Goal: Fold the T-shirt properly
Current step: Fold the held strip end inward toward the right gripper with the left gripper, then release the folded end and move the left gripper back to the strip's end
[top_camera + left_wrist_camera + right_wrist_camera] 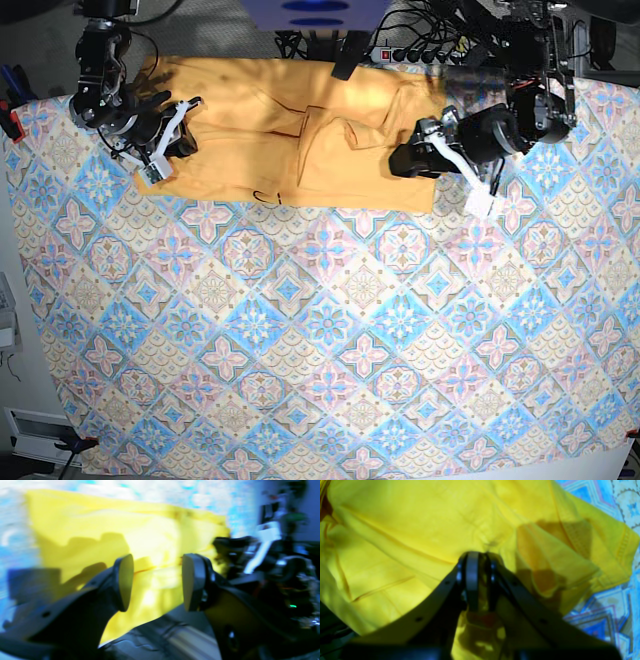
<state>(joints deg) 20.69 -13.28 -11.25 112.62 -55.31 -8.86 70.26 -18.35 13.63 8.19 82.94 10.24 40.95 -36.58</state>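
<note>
Base view shows the T-shirt lying folded along the far edge of the tablecloth. Left gripper has its jaws apart, holding nothing; right gripper is pinched on the cloth.

no legible text or labels, wrist views blurred
</note>
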